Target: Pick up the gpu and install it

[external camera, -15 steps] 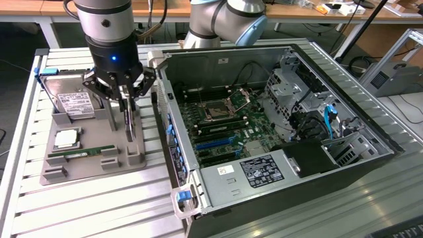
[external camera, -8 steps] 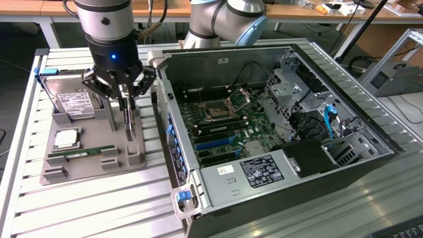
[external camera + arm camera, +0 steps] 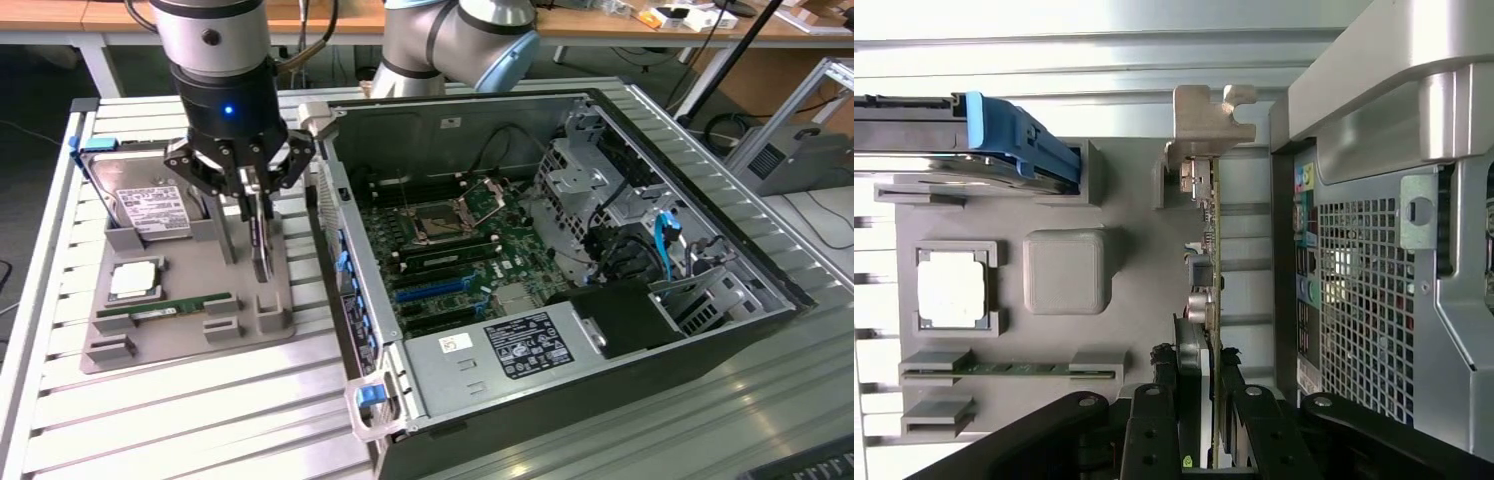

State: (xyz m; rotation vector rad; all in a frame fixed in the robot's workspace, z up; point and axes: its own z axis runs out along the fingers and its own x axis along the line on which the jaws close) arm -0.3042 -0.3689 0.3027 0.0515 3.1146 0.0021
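End effector (image 3: pixel 1207 368) is pinching the gpu (image 3: pixel 1214 255) between its fingers, and the card is standing on edge over the grey tray (image 3: pixel 187 332) at the exterior view's left, just beside the computer case (image 3: pixel 454 125). That thin edge grip is looking risky: any tilt and the bracket is snagging the tray or case wall.

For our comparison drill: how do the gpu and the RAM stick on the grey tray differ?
The gpu stands on edge, clamped by the gripper; the RAM stick sits low, untouched. The gpu is longer and carries a metal bracket; the RAM stick is shorter, with none. Only the RAM stick rests on the grey tray.
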